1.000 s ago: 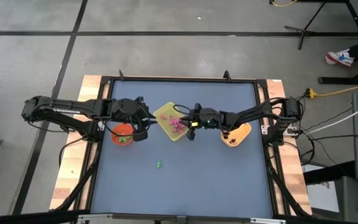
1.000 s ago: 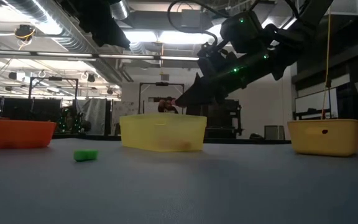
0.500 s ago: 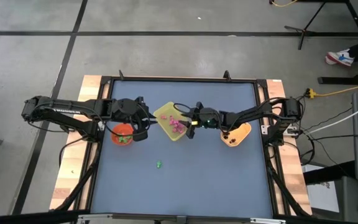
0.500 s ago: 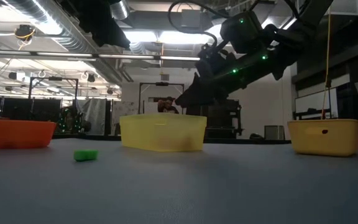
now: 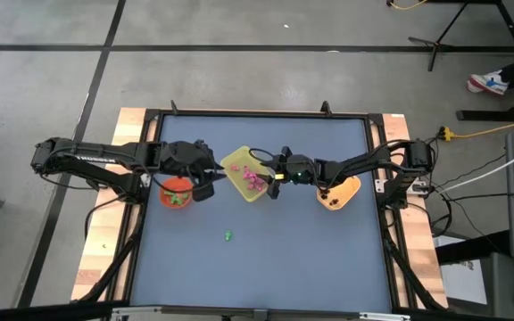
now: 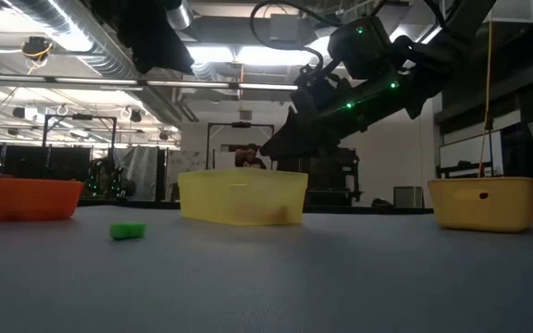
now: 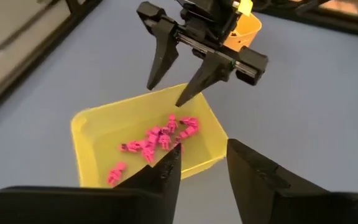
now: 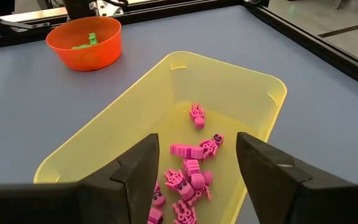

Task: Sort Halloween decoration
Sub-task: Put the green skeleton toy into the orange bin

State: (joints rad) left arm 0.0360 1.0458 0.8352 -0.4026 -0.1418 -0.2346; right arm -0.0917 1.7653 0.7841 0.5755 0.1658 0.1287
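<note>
Pink Halloween decoration trinkets (image 8: 188, 177) lie in a heap on the floor of the yellow tray (image 5: 239, 166), with one pink piece (image 8: 197, 115) a little apart. My right gripper (image 7: 166, 94) hangs open just above the tray's right end, nothing between its fingers. Green trinkets (image 8: 91, 40) sit in the orange bowl (image 5: 177, 190). My left gripper (image 5: 205, 185) hovers open between that bowl and the tray, holding nothing. One green trinket (image 5: 227, 235) lies loose on the table mat, nearer the front edge.
A yellow-orange bowl (image 5: 339, 193) stands right of the tray, under my right arm. The black table frame (image 5: 257, 114) rims the blue mat. Bare mat stretches across the near half of the table around the loose green piece (image 6: 127, 230).
My right gripper has stayed above the yellow tray and its fingers have spread apart there. The tray, the bowls and the loose green trinket have kept their places.
</note>
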